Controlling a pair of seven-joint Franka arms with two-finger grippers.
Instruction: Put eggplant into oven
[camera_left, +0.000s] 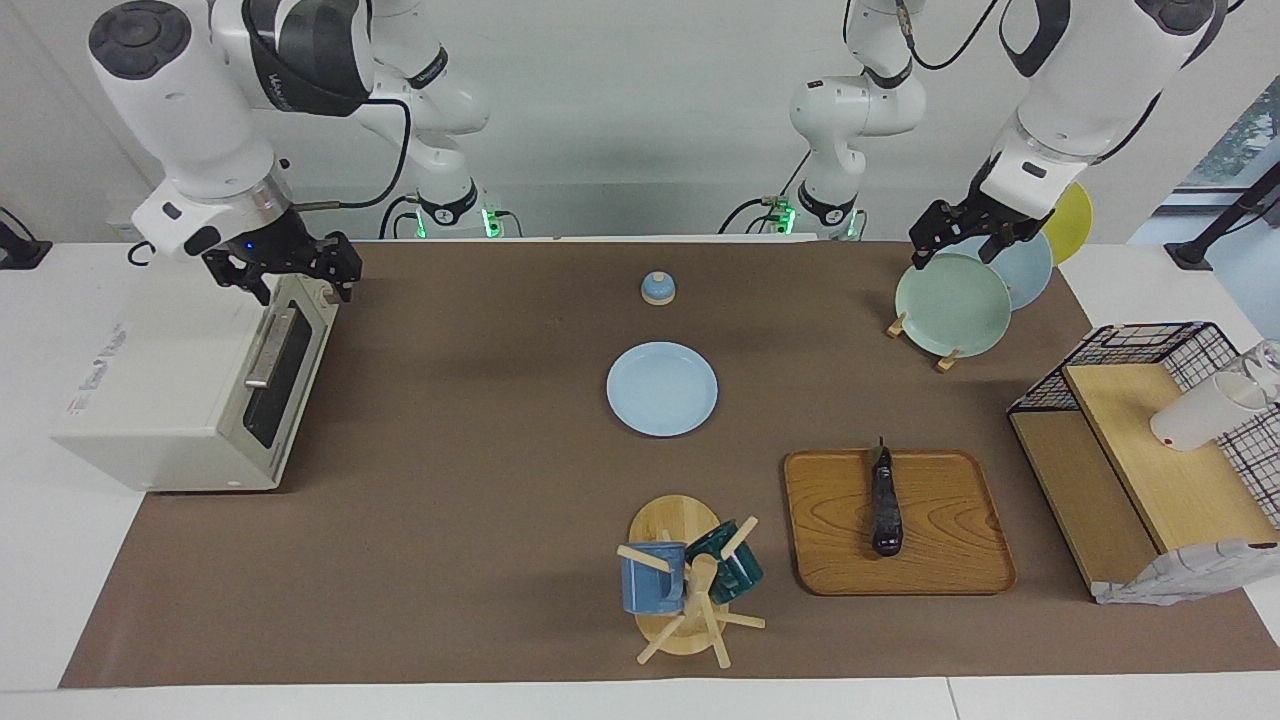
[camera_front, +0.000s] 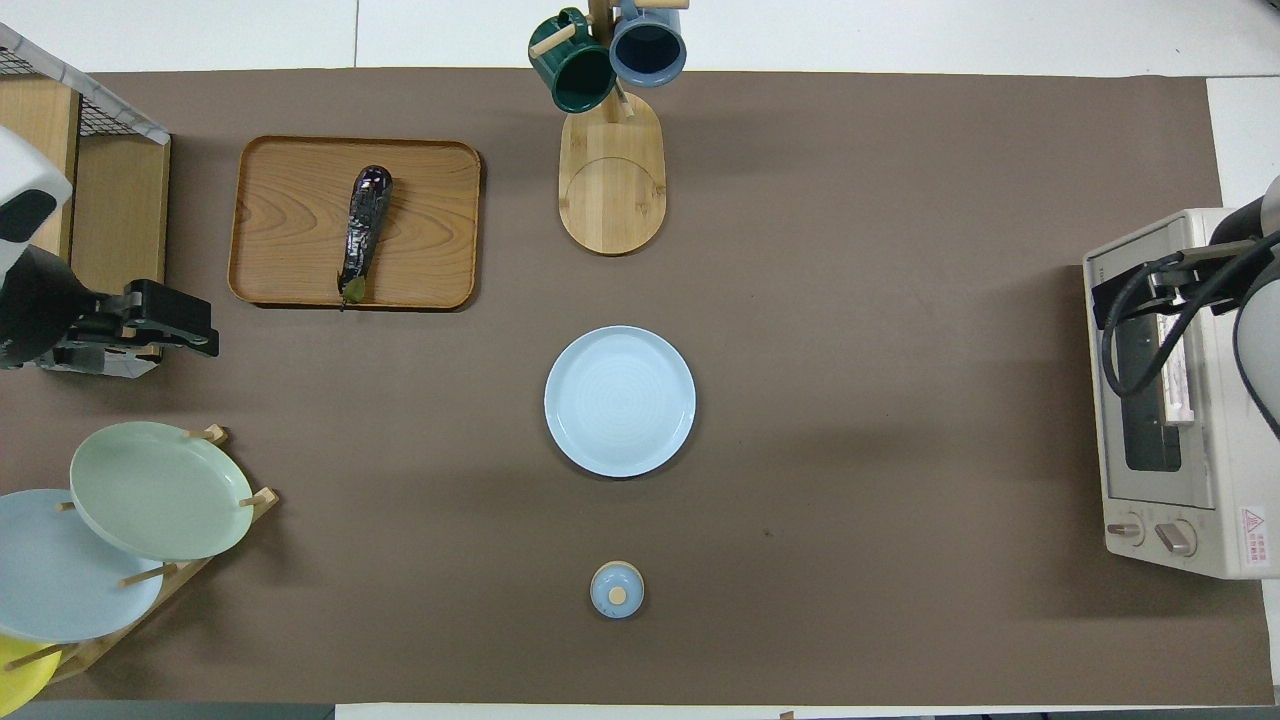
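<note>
Two grippers are up over opposite ends of the worktop (camera_left: 450, 520), and neither holds anything. At the right arm's end, the right gripper (camera_left: 300, 275) hangs with its fingers spread just over the top edge of the oven (camera_left: 150, 400), at the corner of the door farther from the robots. The door appears shut, and its bar handle (camera_left: 268, 348) is not gripped. Opening the oven is judged to be the step in hand. For the next move, the fingers would need to be lowered around the handle, pressed onto it, and the door drawn down. The eggplant (camera_left: 886, 510) lies untouched on a wooden tray (camera_left: 950, 560) toward the left arm's end, farther from the robots than the oven, with its stem pointed toward them. The left gripper (camera_left: 955, 245), fingers spread, waits between the tray and a green plate (camera_left: 952, 305) in a rack.
</note>
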